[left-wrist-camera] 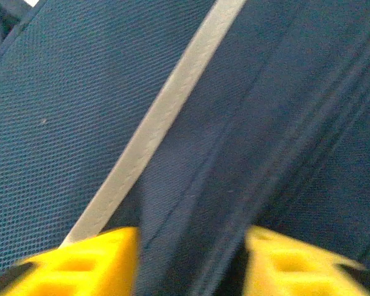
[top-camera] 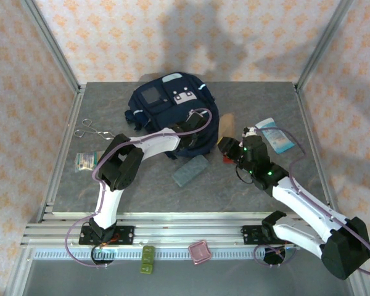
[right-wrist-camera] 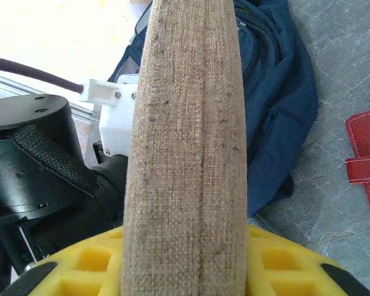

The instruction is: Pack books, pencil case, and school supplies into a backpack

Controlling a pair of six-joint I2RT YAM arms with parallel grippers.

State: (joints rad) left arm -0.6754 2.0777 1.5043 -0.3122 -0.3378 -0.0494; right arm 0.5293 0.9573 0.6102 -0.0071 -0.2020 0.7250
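The navy backpack lies at the back middle of the table. My left gripper is down on its near right edge. In the left wrist view the yellow fingers press a fold of blue backpack fabric from both sides, beside a grey trim strip. My right gripper is shut on a brown cloth pouch, held edge-up right of the backpack; its seamed side rises between the yellow pads. The grey-blue pencil case lies flat in front of the backpack. A red piece lies by my right gripper.
Metal scissors and a small clear container lie at the table's left. A white-and-blue tube lies at the right. On the front rail sit a green piece and a pink one. Frame posts stand at the corners.
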